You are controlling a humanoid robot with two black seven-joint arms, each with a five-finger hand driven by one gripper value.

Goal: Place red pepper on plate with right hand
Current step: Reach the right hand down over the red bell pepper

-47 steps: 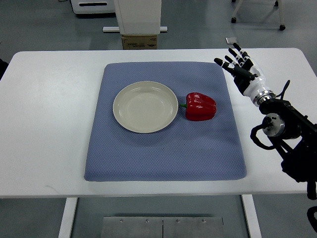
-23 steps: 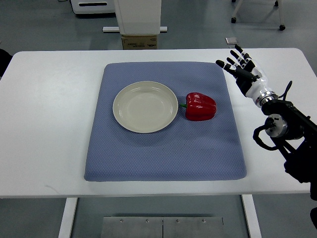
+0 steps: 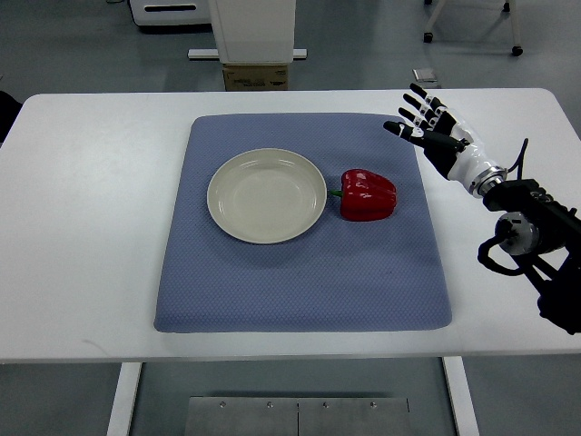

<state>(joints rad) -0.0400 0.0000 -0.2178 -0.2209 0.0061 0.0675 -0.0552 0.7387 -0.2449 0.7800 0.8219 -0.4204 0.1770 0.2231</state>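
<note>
White tabletop (image 3: 91, 182) seen from steeply above, carrying a blue-grey quilted mat (image 3: 300, 291) that covers its middle; grey floor lies beyond the far edge, where a cardboard box (image 3: 255, 76) stands under a white cabinet base (image 3: 254, 27), and the legs of a wheeled stand (image 3: 472, 23) show at upper right. On the mat, left of centre, sits a round cream plate (image 3: 267, 195), bare and upright on its base. Just to the plate's right lies the red pepper (image 3: 368, 195), resting on the mat with its short green stem (image 3: 335, 193) pointing toward the plate rim, close to it; whether the stem touches the rim cannot be told. The pepper is off the plate and free of any contact with the robot. The right hand (image 3: 427, 123) enters from the picture's right edge on a black, cable-wrapped arm (image 3: 531, 236) with a white wrist segment (image 3: 467, 163); it is held over the mat's far right corner, up and to the right of the pepper and well apart from it. Its fingers (image 3: 413, 113), dark with white joint sections, are spread and extended toward the upper left, holding nothing. A small grey square object (image 3: 423, 74) lies on the floor just beyond the table's far edge, near the fingertips in this view.
</note>
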